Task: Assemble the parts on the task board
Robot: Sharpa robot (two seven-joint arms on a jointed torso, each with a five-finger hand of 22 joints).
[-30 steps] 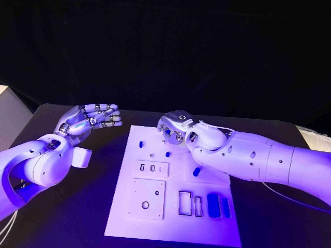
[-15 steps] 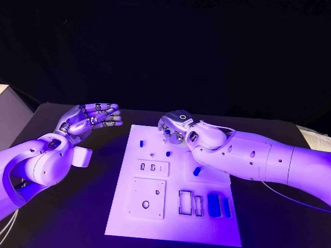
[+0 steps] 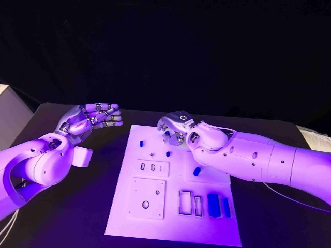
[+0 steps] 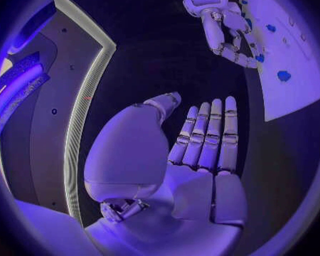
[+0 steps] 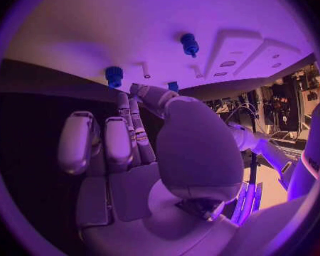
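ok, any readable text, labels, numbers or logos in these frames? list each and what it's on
None readable.
The task board is plain white with cutouts and blue parts; no print shows.
The round dark mark on the back of the right hand has a pale ring, no letters legible.
The left hand carries no markings.

The right hand [image 3: 175,127] has eased slightly lower over the task board [image 3: 176,178].

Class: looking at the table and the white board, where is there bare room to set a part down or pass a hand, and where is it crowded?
Bare black table lies left of the task board, beside the left arm. The board's near edge is also free. The far end is crowded: the right hand hovers over small blue parts. The left hand hangs off the board's far left corner.
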